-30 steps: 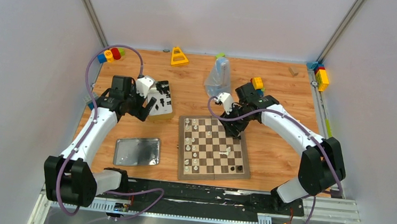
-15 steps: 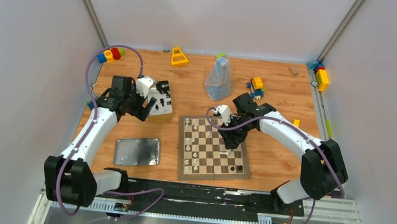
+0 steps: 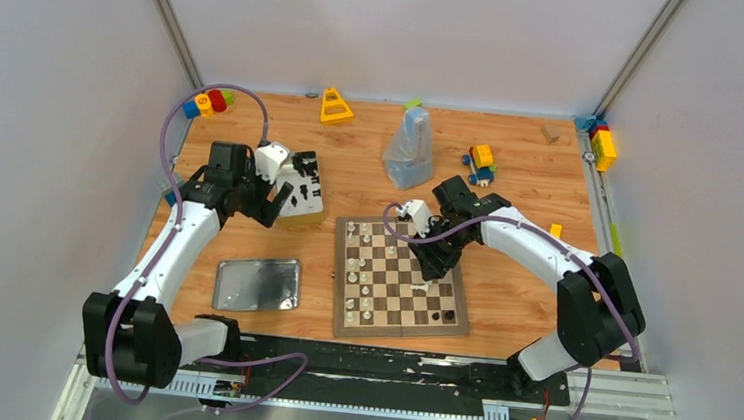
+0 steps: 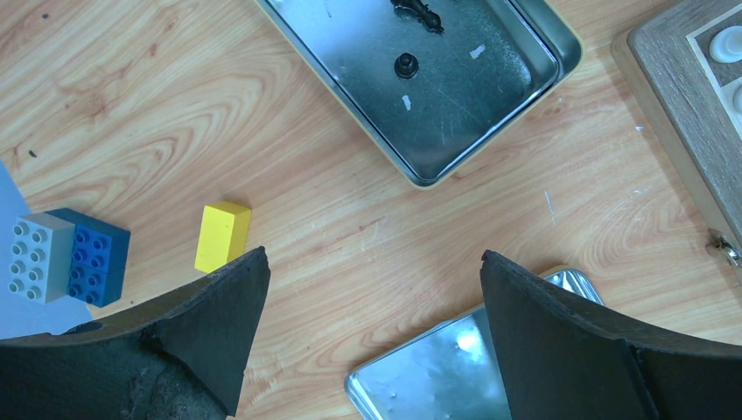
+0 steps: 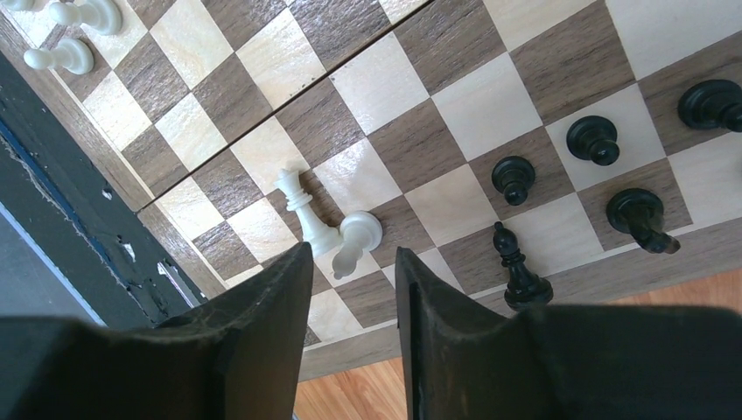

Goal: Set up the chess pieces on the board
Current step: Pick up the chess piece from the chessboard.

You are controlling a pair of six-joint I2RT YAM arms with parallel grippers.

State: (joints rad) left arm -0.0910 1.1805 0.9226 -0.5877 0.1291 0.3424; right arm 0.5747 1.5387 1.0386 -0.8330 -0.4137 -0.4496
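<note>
The board [image 3: 397, 290] lies in the middle of the table, with cream chess pieces [image 3: 354, 235] along its left side. My right gripper [image 3: 434, 263] hangs low over its right half, open by a narrow gap with nothing between the fingers. Just past its fingertips [image 5: 297, 262] a cream piece [image 5: 359, 234] lies on its side against a second, upright cream piece [image 5: 302, 208]. Several black pieces [image 5: 513, 177] stand to the right of them. My left gripper [image 4: 374, 258] is wide open above bare wood, beside the tin [image 4: 490, 105], which holds black pieces [image 4: 405, 64].
The tin's lid [image 3: 258, 283] lies left of the board. A yellow block [image 4: 221, 234] and a blue-and-grey block [image 4: 66, 258] sit near the left gripper. A plastic bag [image 3: 410, 148], a yellow triangle [image 3: 335, 106] and toy blocks [image 3: 480, 158] are behind the board.
My right gripper has moved nearer across the board, down towards the fallen cream piece, and its jaws have narrowed. The left arm has stayed still.
</note>
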